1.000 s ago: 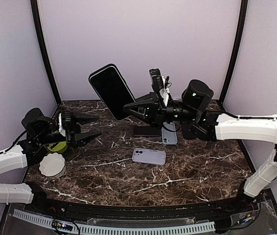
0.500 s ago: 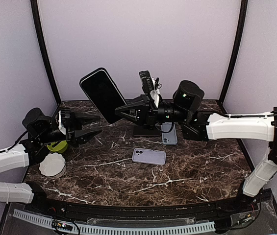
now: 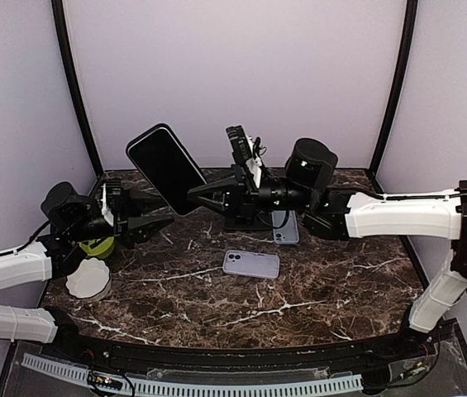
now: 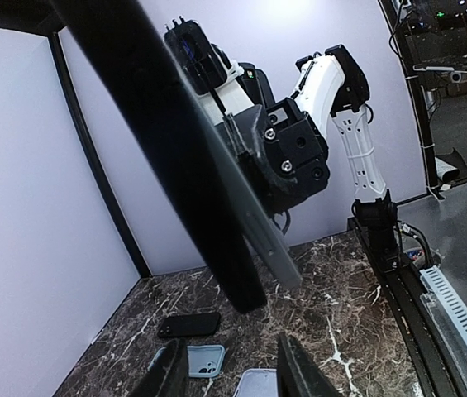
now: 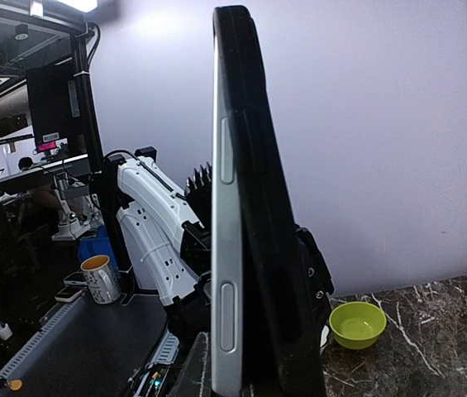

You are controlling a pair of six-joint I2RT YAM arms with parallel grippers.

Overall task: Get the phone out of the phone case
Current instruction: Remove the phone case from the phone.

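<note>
My right gripper (image 3: 197, 197) is shut on the lower end of the phone (image 3: 165, 168) and holds it tilted in the air above the table's back left. In the right wrist view the phone's silver side (image 5: 226, 231), with its buttons, stands upright against the black phone case (image 5: 268, 240). My left gripper (image 3: 165, 209) is open just left of and below the phone, with nothing between its fingers. From the left wrist, the phone case (image 4: 159, 149) hangs edge-on above that gripper (image 4: 229, 372), and the phone's silver edge (image 4: 259, 227) shows beside it.
On the marble table lie a lilac case (image 3: 251, 264), a light blue case (image 3: 285, 227) and a black case (image 3: 247, 222). A green bowl (image 3: 97, 246) and a white scalloped dish (image 3: 88, 279) sit at the left, under my left arm.
My right gripper has carried the phone to the left and a little lower, up to my left gripper. The left fingers have narrowed.
</note>
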